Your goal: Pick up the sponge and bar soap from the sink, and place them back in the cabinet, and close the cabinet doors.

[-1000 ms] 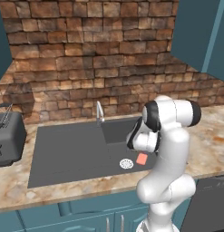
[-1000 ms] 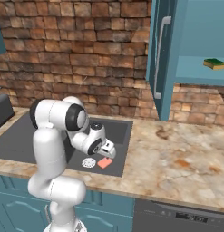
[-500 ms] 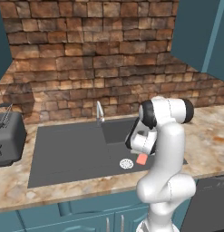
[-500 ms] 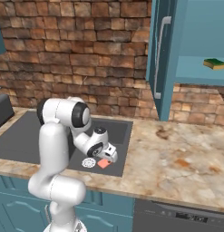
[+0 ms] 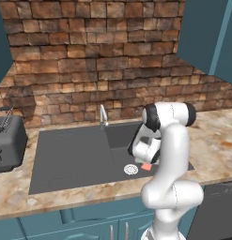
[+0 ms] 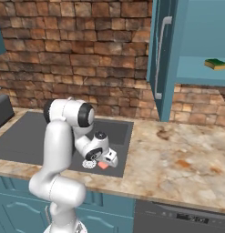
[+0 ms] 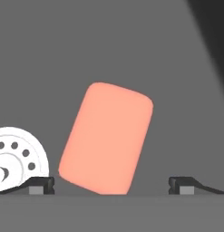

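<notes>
- The tool (image 7: 111, 186) has sunk lower into the sink (image 5: 70, 154) than a second ago, its wrist now just above the bar soap (image 7: 106, 142).
- Its fingers (image 7: 41, 183) are spread wide, either side of the soap's near end, gripping nothing.
- The soap lies flat on the sink floor, long axis tilted slightly from the tool's line, just beside the white drain (image 7: 16, 156).
- The sponge (image 6: 216, 64) sits on the shelf of the open cabinet (image 6: 196, 75).

Salmon-pink bar soap (image 7: 106, 138), dark grey sink (image 5: 75, 154), yellow-green sponge (image 6: 216, 64).
</notes>
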Tool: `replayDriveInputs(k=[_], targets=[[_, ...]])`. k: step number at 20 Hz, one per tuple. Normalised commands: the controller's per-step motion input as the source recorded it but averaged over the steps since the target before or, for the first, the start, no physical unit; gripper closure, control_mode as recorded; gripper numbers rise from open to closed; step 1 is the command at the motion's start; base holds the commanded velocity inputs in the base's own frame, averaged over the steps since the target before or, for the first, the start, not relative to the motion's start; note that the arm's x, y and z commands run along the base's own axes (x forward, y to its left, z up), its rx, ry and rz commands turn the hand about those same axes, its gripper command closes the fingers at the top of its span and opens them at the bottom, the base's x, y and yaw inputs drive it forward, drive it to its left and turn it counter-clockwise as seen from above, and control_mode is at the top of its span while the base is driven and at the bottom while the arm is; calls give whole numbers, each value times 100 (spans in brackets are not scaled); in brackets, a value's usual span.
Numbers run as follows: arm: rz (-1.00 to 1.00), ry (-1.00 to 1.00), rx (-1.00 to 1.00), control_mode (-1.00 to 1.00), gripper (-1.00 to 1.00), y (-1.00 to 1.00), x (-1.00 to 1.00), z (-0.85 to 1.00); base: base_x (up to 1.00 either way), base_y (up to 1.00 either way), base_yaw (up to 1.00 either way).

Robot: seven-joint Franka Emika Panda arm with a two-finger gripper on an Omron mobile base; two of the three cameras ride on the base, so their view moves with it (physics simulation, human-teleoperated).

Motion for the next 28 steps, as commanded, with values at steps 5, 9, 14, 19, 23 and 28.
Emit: replayDriveInputs(k=[5,9,14,19,23,28], targets=[[0,0,0,-100,-100,0,5,-16,0,0,0],[0,0,0,-100,-100,0,14,-10,0,0,0],[0,0,0,-100,-100,0,23,-5,0,0,0],[0,0,0,-100,-100,0,31,0,0,0,0],[0,0,0,-100,-100,0,23,-11,0,0,0],[0,0,0,-100,100,0,14,-11,0,0,0]])
